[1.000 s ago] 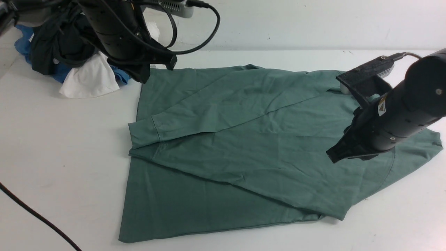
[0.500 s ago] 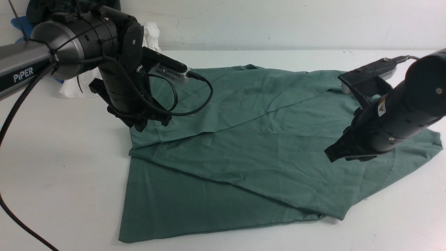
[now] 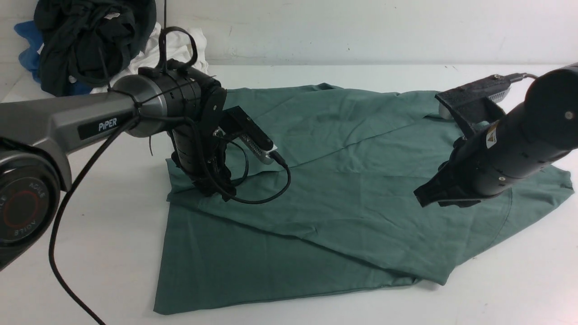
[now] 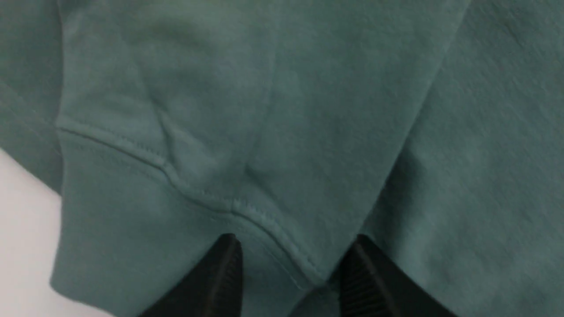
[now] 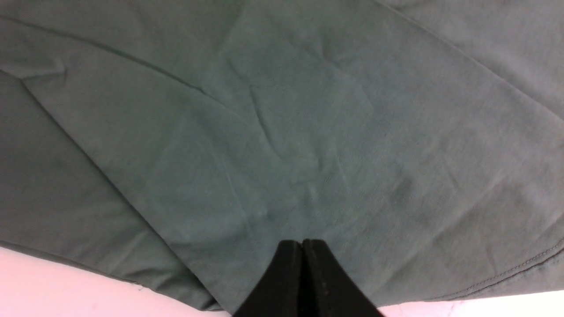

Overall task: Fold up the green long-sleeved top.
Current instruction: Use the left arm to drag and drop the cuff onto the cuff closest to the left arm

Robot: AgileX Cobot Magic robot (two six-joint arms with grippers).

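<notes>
The green long-sleeved top (image 3: pixel 343 180) lies flat on the white table, with one sleeve folded across its body and ending in a plain cuff (image 3: pixel 178 180) at the left side. My left gripper (image 3: pixel 216 192) points down onto that cuff. In the left wrist view the left gripper (image 4: pixel 295 246) is open, its fingers standing on either side of the cuff seam (image 4: pixel 198 198) with the cloth between them. My right gripper (image 3: pixel 422 198) hovers over the right part of the top. In the right wrist view the right gripper (image 5: pixel 302 242) is shut and holds nothing above the green cloth (image 5: pixel 282 132).
A heap of other clothes sits at the back left: a dark garment (image 3: pixel 86 40), a white one (image 3: pixel 149 49) and a blue one (image 3: pixel 27 54). A black cable (image 3: pixel 67 253) hangs over the table's left front. The wall runs along the far edge.
My left arm came almost straight down onto the sleeve cuff, and its jaws opened. The right arm barely shifted.
</notes>
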